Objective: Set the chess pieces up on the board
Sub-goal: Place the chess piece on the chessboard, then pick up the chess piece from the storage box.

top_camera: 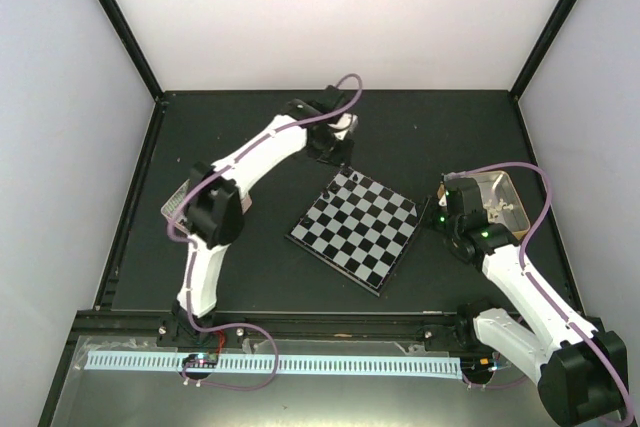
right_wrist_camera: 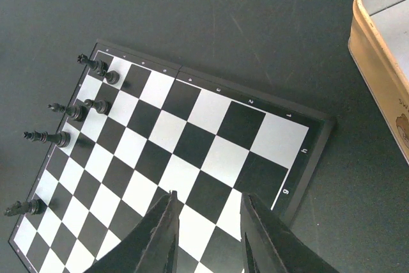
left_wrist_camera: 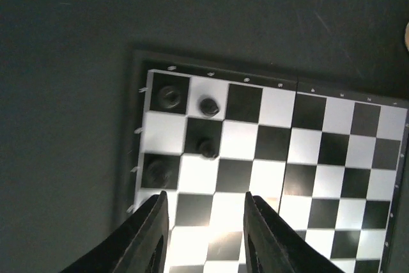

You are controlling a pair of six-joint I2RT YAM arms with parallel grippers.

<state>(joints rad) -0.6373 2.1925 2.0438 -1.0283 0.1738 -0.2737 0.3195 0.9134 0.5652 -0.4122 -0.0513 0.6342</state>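
Hovering over the far corner of the board (left_wrist_camera: 332,180), the left gripper (left_wrist_camera: 206,206) is seen parted and empty. Black chess pieces (left_wrist_camera: 209,105) are stood upright just ahead of its tips, the arm stretched well forward. The right gripper (right_wrist_camera: 208,206) is likewise parted, nothing held, angled down over the board's right side. The wooden box lies just to its right — that arm is judged nearer for the next pick.

Left arm (top_camera: 255,157) stretched far forward, elbow bent. Left gripper (left_wrist_camera: 204,199) pointing down, jaws parted, nothing between. Right arm (top_camera: 525,282) folded short, right gripper (right_wrist_camera: 209,197) tilted down, jaws apart, empty.
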